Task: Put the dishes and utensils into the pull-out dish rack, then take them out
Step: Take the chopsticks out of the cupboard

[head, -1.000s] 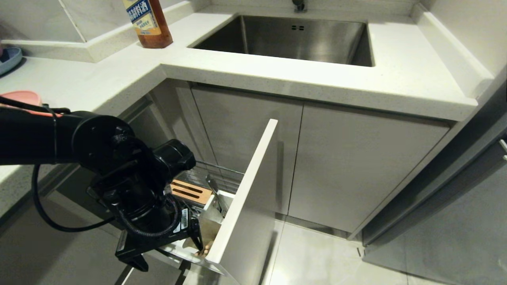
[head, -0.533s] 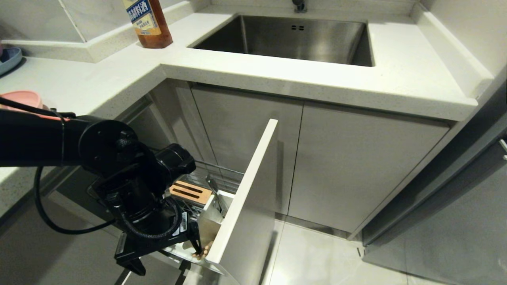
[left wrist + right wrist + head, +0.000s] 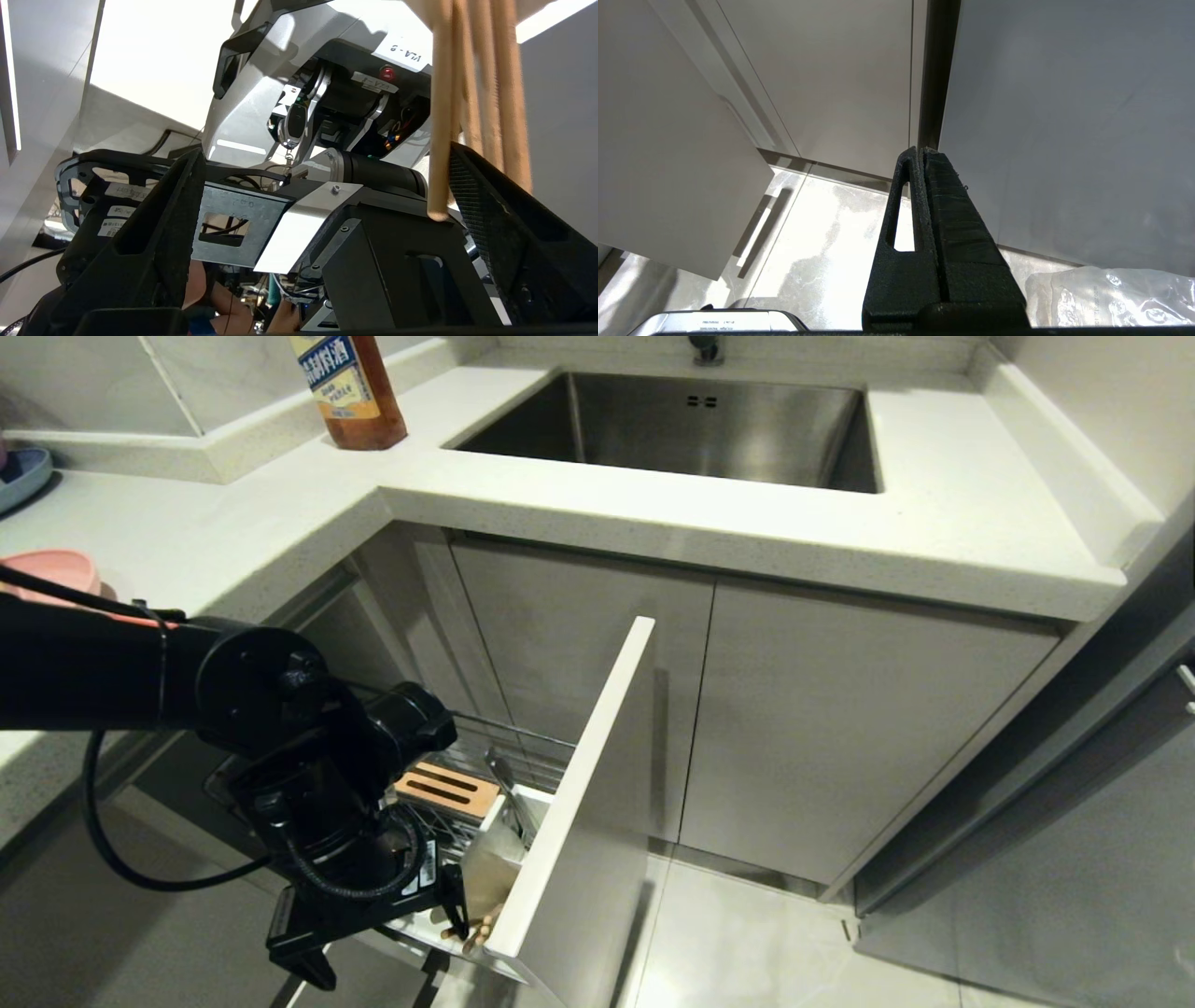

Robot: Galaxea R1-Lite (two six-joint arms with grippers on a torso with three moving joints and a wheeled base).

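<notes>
The pull-out dish rack (image 3: 519,739) stands drawn out under the counter, with its pale front panel (image 3: 583,784), wooden slotted strip (image 3: 446,791) and white utensil cup (image 3: 509,845). A silver utensil handle (image 3: 502,777) leans in the cup. The chopsticks (image 3: 474,928) show as fanned wooden ends low beside the cup. My left gripper (image 3: 383,933) hangs open at the rack's near end. In the left wrist view the chopsticks (image 3: 472,93) hang beside one finger (image 3: 504,224), unclamped, and the left gripper (image 3: 327,151) is wide open. The right gripper (image 3: 920,151) is shut on nothing.
A pink dish (image 3: 51,567) and a blue dish edge (image 3: 21,476) sit on the counter (image 3: 280,513) at far left. A brown bottle (image 3: 350,392) stands by the sink (image 3: 691,425). Closed cabinet doors (image 3: 840,728) flank the rack. A person's hand (image 3: 233,317) shows behind the left gripper.
My left arm has eased slightly down and towards me. The chopstick ends beside the cup have fanned apart.
</notes>
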